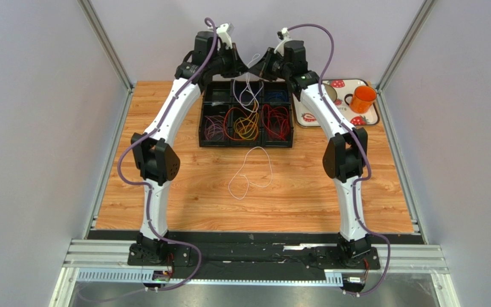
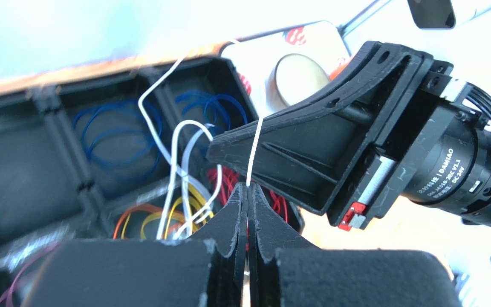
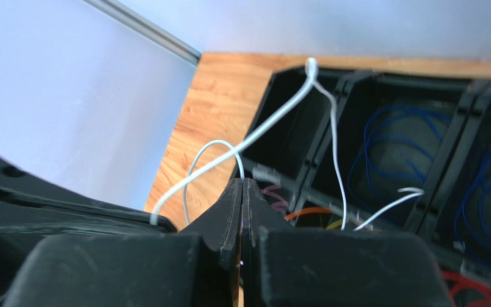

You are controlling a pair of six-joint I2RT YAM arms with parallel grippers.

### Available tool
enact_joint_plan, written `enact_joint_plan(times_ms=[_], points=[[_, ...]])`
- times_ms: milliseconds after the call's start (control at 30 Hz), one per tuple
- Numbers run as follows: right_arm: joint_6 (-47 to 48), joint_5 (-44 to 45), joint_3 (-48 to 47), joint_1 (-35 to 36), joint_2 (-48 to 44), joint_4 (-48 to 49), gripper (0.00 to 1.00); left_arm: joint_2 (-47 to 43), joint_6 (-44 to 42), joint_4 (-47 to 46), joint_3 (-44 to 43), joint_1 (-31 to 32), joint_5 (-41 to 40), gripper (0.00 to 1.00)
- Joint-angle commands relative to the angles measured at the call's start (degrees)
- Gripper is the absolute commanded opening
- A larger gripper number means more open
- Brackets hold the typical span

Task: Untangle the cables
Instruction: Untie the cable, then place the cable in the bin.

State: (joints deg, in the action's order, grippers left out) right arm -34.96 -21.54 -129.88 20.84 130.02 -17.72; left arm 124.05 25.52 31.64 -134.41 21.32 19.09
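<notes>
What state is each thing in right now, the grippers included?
left gripper, shut on the white cables.
right gripper, shut on the white cables.
white cables, held up, hanging tangled over the black tray.
loose white cable, lying looped on the table, apart from the tray.
coloured cables, resting in the tray's compartments.
orange mug, upright.
</notes>
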Motion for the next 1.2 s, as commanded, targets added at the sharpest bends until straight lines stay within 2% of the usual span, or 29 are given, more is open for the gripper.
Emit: enact_joint_plan(times_ms=[0,200,333,533,800,833,867,933,967,1033,1067,1133,1167], points=[[-3.18,-3.33,-5.90,-0.62,3.65,13.65,0.00,3.21,3.31,-13.42,-3.31,-0.67,3.93,0.00],[-5.64,-4.47,-7.48,-1.77,8.49,23.41,0.00,8.13,3.75,-20.29,-6.03,-1.02,2.27,0.00],[-6.17,-5.09,-13.71,-2.12,14.28,24.48,0.00,10.86,3.14,-25.30,-6.13,-1.02,0.16,0.00],[-6.70,-4.39,-14.16,-2.38,18.51,28.79,0.00,14.55,0.50,-30.75,-4.55,-1.02,-2.39,0.00],[-7.76,-4.22,-16.89,-1.77,24.23,27.83,0.00,17.63,-0.12,-31.29,-1.48,-1.02,-3.80,0.00],[-7.32,-4.04,-16.89,-1.59,24.23,27.39,0.03,17.72,-0.12,-31.29,-1.47,-1.02,-3.97,0.00],[-6.71,-3.86,-16.89,-1.42,24.15,26.69,0.14,17.81,-0.03,-30.68,-1.47,-1.02,-4.58,0.00],[-4.95,-3.34,-16.54,-1.33,23.62,24.49,0.26,17.90,-0.03,-30.41,-1.38,-1.02,-4.94,0.00],[-4.42,-2.90,-16.37,-1.24,23.09,23.61,0.48,18.07,0.06,-30.06,-1.56,-1.02,-5.46,0.00],[-2.14,-1.23,-15.40,-1.33,21.16,19.84,0.59,18.16,0.23,-29.79,-1.91,-1.02,-5.99,0.01],[-1.17,-0.79,-14.70,-1.24,20.29,18.00,0.67,18.24,0.23,-29.62,-1.91,-1.02,-6.34,0.01],[1.82,0.88,-11.72,-1.24,16.51,14.04,0.71,18.42,0.50,-28.74,-2.35,-1.02,-6.78,0.01],[3.04,1.15,-10.31,-1.24,15.19,12.37,0.80,18.77,0.67,-28.48,-2.61,-1.02,-6.70,0.01]])
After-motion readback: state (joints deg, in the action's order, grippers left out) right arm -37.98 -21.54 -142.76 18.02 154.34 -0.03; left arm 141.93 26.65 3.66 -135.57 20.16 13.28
